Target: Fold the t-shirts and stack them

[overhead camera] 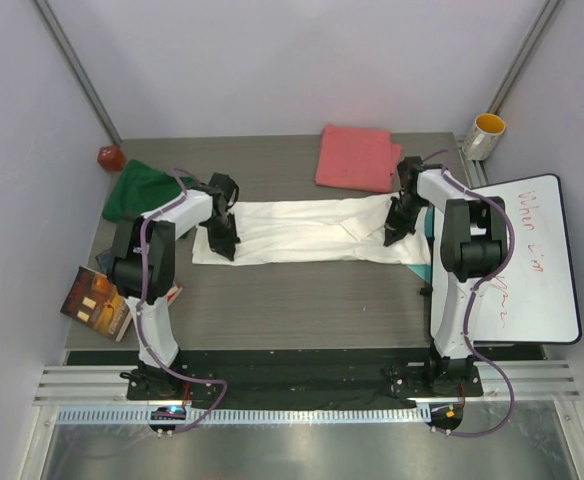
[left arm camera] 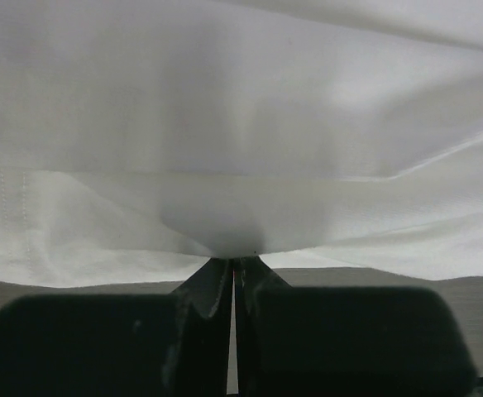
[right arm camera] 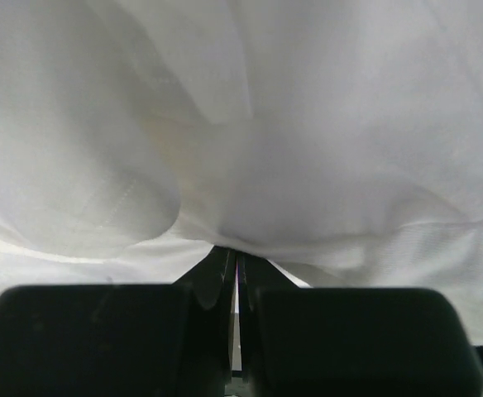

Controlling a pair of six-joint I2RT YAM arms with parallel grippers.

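1. Three t-shirts are lying on the table point(overhead camera: 302, 310): one white t-shirt point(overhead camera: 312, 232), one dark green t-shirt point(overhead camera: 140, 190) and one coral-pink t-shirt point(overhead camera: 354, 158).
2. The white t-shirt is stretching flat across the middle, the dark green one is sitting crumpled at the far left, and the coral-pink one is lying folded at the far right-centre.
3. Two grippers are working, one at each end of the white t-shirt.
4. The left gripper point(left arm camera: 231, 273) is pinching the shirt's near edge, jaws pressed together.
5. The right gripper point(right arm camera: 235, 265) is pinching bunched white cloth at the right end, jaws nearly meeting.
6. One yellow mug point(overhead camera: 485, 135) and one whiteboard point(overhead camera: 532, 260) are sitting to the right.
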